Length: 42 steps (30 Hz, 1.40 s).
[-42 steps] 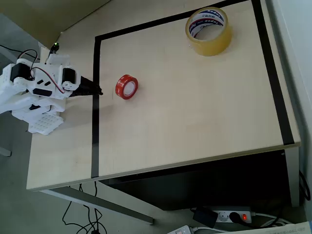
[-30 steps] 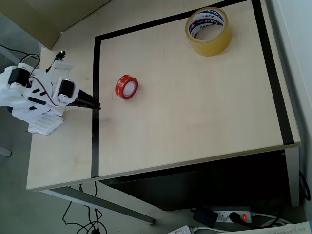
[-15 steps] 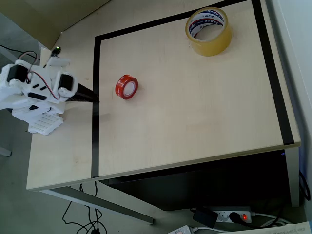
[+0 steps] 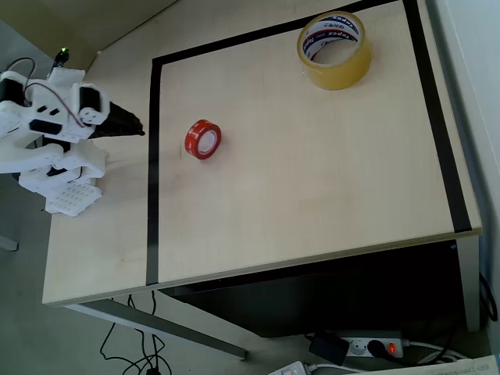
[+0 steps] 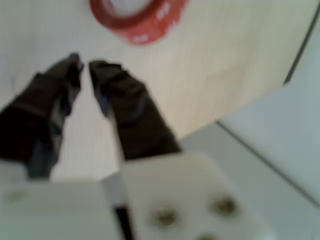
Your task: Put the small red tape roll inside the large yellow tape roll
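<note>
While the end effector [image 4: 137,130] hovers outside the black border [image 4: 152,156], the small red tape roll [image 4: 202,139] lies apart.

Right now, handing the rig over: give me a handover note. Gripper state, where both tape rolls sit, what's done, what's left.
Gripper: nearly shut, a narrow gap between the fingertips in the wrist view, holding nothing, left of the black tape line in the overhead view.
Small red tape roll: standing on its edge on the table, just right of that line, ahead of the gripper, untouched.
Large yellow tape roll: flat near the table's top edge, apart from the red one.
Done: nothing.
Left: open, grasp the red roll, carry it over, drop it inside the yellow roll.
</note>
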Each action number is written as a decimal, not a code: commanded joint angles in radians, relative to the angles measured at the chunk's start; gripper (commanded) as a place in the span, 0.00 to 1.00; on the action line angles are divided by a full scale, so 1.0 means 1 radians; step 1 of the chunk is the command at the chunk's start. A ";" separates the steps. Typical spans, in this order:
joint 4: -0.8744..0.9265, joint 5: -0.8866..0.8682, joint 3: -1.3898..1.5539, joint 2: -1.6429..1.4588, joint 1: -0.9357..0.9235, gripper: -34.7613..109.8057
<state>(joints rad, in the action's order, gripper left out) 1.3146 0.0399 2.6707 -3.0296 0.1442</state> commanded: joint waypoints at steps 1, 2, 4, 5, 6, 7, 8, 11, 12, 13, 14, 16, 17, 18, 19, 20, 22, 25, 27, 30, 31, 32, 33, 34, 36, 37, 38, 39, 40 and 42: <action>-0.086 0.028 0.041 0.077 0.035 0.24; -0.114 0.028 0.067 0.091 0.035 0.24; -0.153 0.028 0.109 0.101 0.031 0.24; -0.166 0.028 0.127 0.100 0.026 0.24; -0.179 0.031 0.141 0.095 0.017 0.24; -0.190 0.037 0.155 0.094 0.006 0.24; -0.198 0.046 0.163 0.091 -0.005 0.24; -0.222 0.063 0.184 0.072 -0.034 0.24; -0.230 0.067 0.190 0.069 -0.041 0.24; -0.239 0.071 0.193 0.069 -0.048 0.24; -0.250 0.074 0.196 0.069 -0.052 0.24; -0.279 0.078 0.207 0.069 -0.063 0.24; -0.298 0.080 0.212 0.074 -0.067 0.24; -0.316 0.081 0.216 0.080 -0.075 0.24; -0.333 0.081 0.218 0.091 -0.080 0.24; -0.350 0.083 0.218 0.104 -0.086 0.24; -0.385 0.086 0.218 0.133 -0.103 0.24; -0.439 0.097 0.218 0.176 -0.127 0.24; -0.477 0.100 0.218 0.201 -0.149 0.24; -0.541 0.101 0.227 0.206 -0.186 0.24; -0.561 0.101 0.229 0.206 -0.195 0.24; -0.577 0.101 0.229 0.206 -0.204 0.24; -0.594 0.103 0.229 0.210 -0.213 0.24; -0.615 0.103 0.229 0.219 -0.222 0.24; -0.667 0.106 0.229 0.252 -0.249 0.24; -0.696 0.106 0.229 0.268 -0.264 0.24; -0.726 0.107 0.229 0.287 -0.278 0.24; -0.752 0.109 0.227 0.302 -0.293 0.24; -0.775 0.109 0.221 0.318 -0.308 0.24; -0.816 0.109 0.210 0.342 -0.333 0.24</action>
<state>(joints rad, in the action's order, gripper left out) 0.5737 0.1273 2.9176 -2.7105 -0.1396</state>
